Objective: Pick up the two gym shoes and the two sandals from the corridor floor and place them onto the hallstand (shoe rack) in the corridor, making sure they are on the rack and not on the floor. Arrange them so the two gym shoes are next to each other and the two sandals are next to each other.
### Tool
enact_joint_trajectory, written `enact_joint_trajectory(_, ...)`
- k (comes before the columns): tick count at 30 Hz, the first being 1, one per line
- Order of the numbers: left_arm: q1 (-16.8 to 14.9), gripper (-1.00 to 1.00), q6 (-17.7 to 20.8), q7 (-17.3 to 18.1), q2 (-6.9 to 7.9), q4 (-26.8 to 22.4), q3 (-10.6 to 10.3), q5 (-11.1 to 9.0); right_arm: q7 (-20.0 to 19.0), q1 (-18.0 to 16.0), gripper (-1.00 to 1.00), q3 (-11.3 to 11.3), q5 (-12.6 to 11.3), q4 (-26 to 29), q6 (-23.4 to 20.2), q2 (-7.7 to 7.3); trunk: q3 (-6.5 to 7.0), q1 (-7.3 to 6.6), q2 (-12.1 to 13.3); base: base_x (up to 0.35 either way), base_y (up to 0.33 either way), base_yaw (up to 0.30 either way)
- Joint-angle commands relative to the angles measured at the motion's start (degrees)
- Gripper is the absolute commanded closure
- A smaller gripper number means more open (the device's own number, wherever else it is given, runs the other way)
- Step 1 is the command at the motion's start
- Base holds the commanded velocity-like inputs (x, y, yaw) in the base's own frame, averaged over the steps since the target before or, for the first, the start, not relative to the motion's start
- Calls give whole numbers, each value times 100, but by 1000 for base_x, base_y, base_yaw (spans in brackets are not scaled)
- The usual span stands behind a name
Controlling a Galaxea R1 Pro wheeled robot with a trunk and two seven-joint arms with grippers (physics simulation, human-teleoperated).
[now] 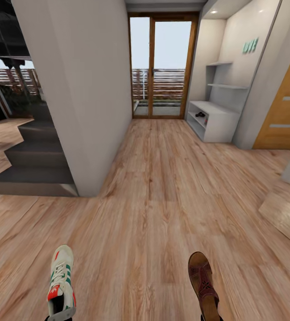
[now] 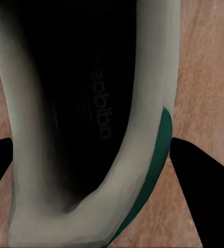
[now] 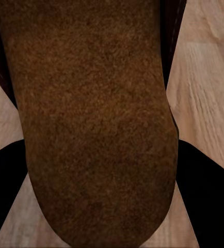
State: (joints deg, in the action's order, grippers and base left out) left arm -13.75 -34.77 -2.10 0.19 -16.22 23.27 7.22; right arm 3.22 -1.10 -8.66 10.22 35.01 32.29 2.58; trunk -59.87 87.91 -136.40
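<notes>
Nearest, low at left: gym shoe (image 1: 61, 281) clamped at the heel in left claw (image 2: 91, 155), toe pointing ahead, above corridor floor (image 1: 154, 200). Low at right: sandal (image 1: 203, 278) gripped at its heel between right claw (image 3: 99, 155) fingers. Far off, right of glass door (image 1: 163, 67): hallstand (image 1: 216, 120), something small and dark on its lower shelf.
</notes>
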Motion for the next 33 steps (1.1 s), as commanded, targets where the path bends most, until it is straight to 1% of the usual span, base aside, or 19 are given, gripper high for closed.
enact_joint_trajectory(1,-5,100,-21,-19,-1,5,28,61,29,-4,100,-22,61,-3,15,6,-5,2,-2,338,-92,0)
enact_joint_trajectory(21,-5,100,-21,-19,-1,5,28,61,29,-4,100,-22,68,-3,15,6,-5,2,-2,337,-94,0)
enact_joint_trajectory(33,-5,100,-21,-19,-1,13,28,61,18,-4,100,-15,96,-146,6,-3,-5,2,-2,335,-93,0)
